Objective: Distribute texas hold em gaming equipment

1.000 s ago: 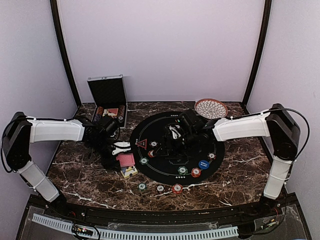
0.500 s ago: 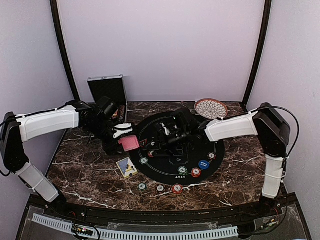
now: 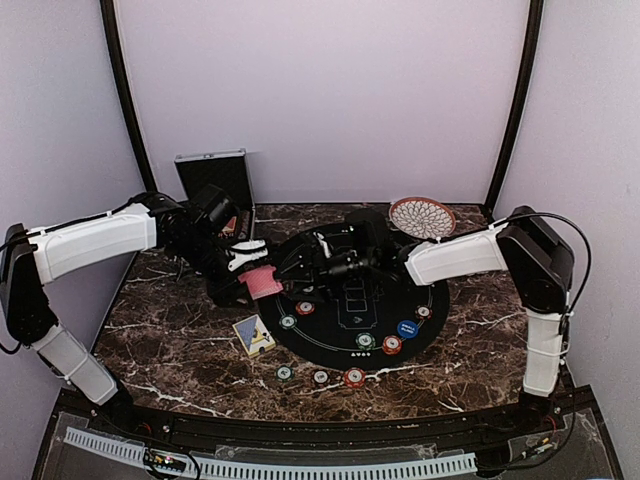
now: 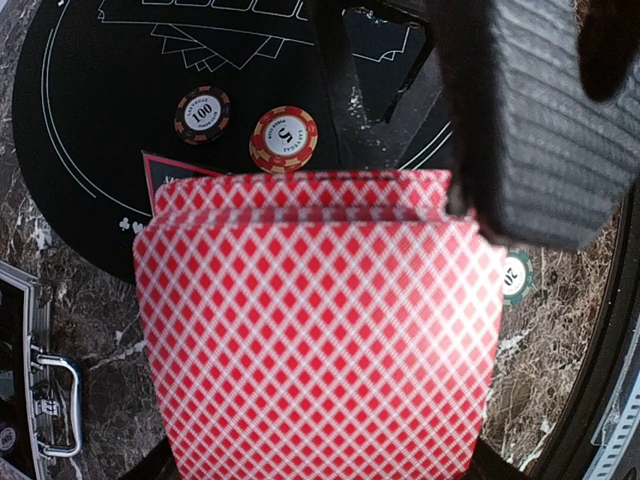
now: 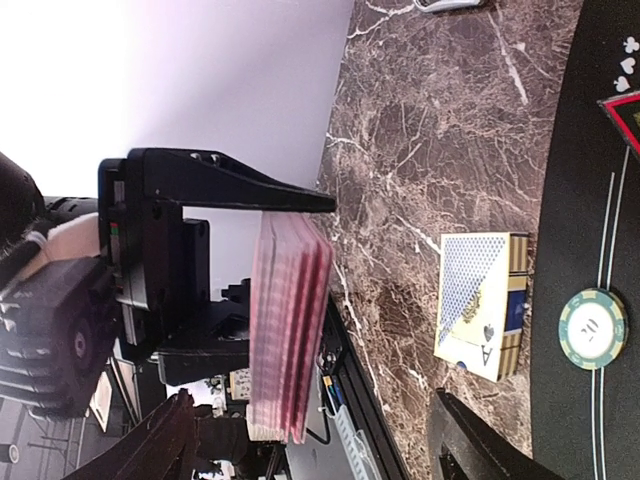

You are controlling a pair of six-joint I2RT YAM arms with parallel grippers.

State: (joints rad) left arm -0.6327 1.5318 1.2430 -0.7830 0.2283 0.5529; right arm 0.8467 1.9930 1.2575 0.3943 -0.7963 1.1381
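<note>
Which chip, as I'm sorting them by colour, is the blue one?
The chip on the right side of the black mat: it alone is blue; the others are green, red or black.

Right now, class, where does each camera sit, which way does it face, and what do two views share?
Top external: above and behind the robot, looking down on the marble table; the left arm and right arm show.
Left wrist: on the left arm, facing down at the red-backed deck it holds, over the black mat; both its fingertips show.
Right wrist: on the right arm, facing the left gripper side-on; its own fingertips show.
Shared: all views show the deck; top and right wrist share the card box.
</note>
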